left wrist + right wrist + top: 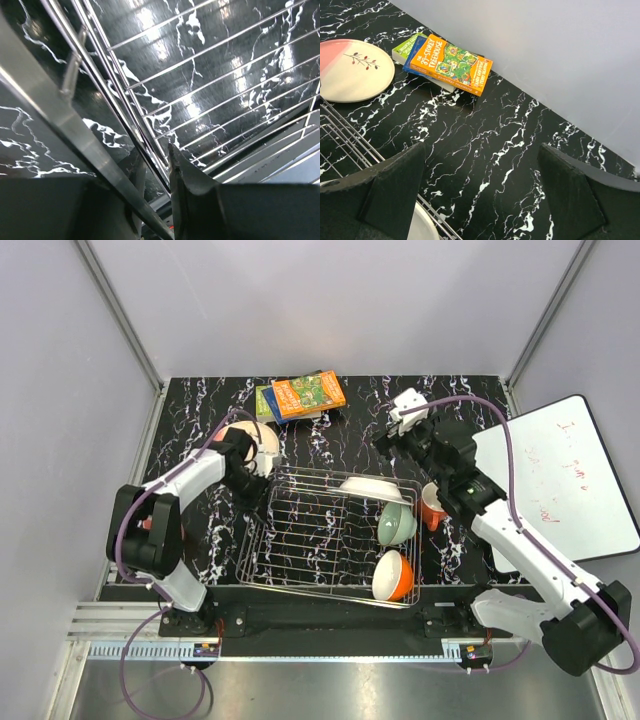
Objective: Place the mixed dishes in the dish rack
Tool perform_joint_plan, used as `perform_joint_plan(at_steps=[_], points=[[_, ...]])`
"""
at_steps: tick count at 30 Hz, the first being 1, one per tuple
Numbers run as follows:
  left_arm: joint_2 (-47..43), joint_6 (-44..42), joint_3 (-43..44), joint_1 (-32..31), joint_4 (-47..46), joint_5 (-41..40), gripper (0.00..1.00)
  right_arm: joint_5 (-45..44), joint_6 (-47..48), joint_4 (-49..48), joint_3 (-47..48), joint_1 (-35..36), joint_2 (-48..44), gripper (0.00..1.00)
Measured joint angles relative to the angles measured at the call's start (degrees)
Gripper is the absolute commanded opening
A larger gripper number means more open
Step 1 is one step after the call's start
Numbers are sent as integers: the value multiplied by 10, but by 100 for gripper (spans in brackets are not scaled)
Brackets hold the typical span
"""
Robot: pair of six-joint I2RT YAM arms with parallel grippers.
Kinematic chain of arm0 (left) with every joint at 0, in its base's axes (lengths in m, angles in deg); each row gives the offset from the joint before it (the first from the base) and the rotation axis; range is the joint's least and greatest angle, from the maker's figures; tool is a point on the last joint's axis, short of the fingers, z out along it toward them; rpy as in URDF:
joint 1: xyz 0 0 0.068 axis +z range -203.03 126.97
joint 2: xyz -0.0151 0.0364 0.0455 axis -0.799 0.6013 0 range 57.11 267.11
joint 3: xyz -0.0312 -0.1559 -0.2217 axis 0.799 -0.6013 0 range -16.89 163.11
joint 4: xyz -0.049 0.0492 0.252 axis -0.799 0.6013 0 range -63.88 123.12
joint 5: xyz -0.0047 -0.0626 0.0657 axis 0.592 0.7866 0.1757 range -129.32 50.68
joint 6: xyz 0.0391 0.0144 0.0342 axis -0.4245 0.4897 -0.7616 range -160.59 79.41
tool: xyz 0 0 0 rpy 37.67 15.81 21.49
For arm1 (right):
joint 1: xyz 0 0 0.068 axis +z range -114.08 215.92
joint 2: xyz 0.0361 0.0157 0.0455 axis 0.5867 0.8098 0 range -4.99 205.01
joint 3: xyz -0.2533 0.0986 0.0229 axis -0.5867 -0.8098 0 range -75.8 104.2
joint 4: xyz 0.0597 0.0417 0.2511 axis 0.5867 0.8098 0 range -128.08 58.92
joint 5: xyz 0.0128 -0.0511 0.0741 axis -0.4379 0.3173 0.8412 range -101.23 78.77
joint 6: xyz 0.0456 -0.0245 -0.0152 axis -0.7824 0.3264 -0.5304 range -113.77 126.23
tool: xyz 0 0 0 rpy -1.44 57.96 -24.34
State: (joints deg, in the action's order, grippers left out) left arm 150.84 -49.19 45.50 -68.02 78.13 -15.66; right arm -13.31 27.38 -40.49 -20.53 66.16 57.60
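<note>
My left gripper [252, 472] sits at the upper-left corner of the dish rack [335, 535]. On its wrist view the jaws are drawn in to a narrow gap with the rack's shiny rim wire running between the fingers [200, 200]. I cannot tell whether they actually pinch the wire or only bracket it. My right gripper [480, 190] hangs above the black marbled table [520, 125] in the upper right of the overhead frame. Its jaws are spread wide, holding and touching nothing. Inside the rack, along its right side, a white plate [375, 485] leans at the top, a pale green bowl [397, 523] sits below it and an orange bowl with white inside [393, 575] lies lowest. The orange-red mug [432, 508] stands on the table just beside the rack's right edge. The pink-and-cream plate [352, 70] lies flat on the table just beyond the rack's upper-left corner, partly hidden by my left arm from above. The colourful books [305, 395] are stacked at the top centre.
</note>
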Motion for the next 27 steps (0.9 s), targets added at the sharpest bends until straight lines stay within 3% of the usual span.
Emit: perform_joint_plan(at_steps=[1, 6, 16, 27], points=[[-3, -3, -3, 0, 0, 1, 45, 2, -5, -1, 0, 0, 4, 100], [1, -34, -8, -8, 37, 0, 63, 21, -45, 6, 28, 0, 65, 100], [-6, -40, -7, -1, 56, -1, 62, 37, -156, 73, 144, 0, 198, 100], [-55, -66, -2, 14, 97, 30, 59, 66, -303, 206, 501, 1, 480, 100]])
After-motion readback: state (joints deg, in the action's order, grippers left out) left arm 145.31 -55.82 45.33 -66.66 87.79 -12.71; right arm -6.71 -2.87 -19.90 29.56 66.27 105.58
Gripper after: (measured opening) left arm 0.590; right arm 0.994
